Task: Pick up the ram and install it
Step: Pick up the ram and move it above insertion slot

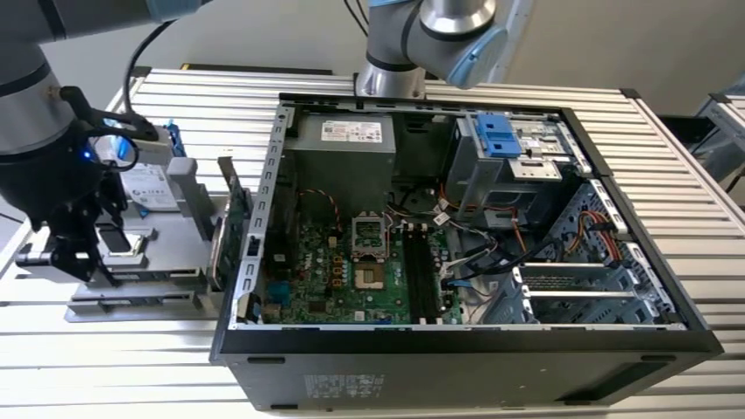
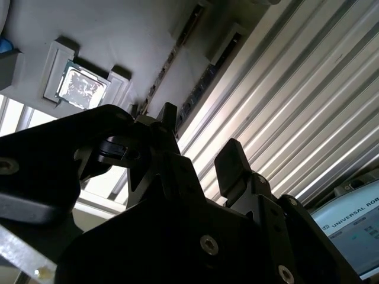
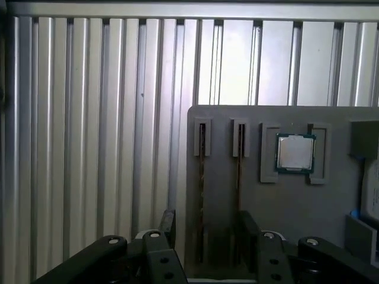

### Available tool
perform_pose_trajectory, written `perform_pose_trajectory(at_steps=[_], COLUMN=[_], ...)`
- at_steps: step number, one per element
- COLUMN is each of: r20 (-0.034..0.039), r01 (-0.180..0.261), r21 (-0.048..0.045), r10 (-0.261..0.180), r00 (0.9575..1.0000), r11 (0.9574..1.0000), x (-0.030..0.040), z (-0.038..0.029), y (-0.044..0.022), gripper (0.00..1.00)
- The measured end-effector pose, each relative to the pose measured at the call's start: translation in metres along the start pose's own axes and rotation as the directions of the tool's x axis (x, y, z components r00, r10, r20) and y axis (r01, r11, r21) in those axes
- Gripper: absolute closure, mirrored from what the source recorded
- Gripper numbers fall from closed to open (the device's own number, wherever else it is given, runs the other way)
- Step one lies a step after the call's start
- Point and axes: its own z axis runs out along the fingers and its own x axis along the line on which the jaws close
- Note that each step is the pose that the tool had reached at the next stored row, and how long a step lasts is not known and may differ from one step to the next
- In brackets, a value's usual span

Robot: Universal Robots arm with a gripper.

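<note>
Two ram sticks stand on edge in slots of a grey holder tray (image 3: 296, 219). One ram stick (image 3: 201, 189) (image 2: 172, 59) runs between my fingertips in the first wrist view. The other ram stick (image 3: 239, 183) (image 2: 207, 77) lies beside one finger (image 3: 249, 228). My gripper (image 3: 207, 231) (image 2: 201, 145) (image 1: 70, 257) is open and hovers just above the tray, holding nothing. I cannot tell whether the fingers touch a stick. The tray (image 1: 140, 275) sits at the exterior view's left, beside the open computer case (image 1: 466, 340). Black memory slots (image 1: 425, 271) show on the motherboard.
A processor chip (image 3: 295, 152) (image 2: 83, 86) rests in a pocket of the tray. A silver hard drive (image 1: 152, 188) sits on the tray, and an upright green expansion card (image 1: 236, 218) stands between tray and case. A second arm's base (image 1: 396, 52) rises behind the case. The ribbed metal table (image 1: 675, 183) surrounds everything.
</note>
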Motion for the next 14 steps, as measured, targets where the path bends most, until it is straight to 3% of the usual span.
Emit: perform_pose_trajectory(at_steps=[14], r20=[0.0002], r01=[0.000], r21=[0.0037], r10=[0.000], r00=[1.0000], r11=[1.0000], x=[-0.0017], z=[0.0143], y=[0.0013], gripper=[0.00])
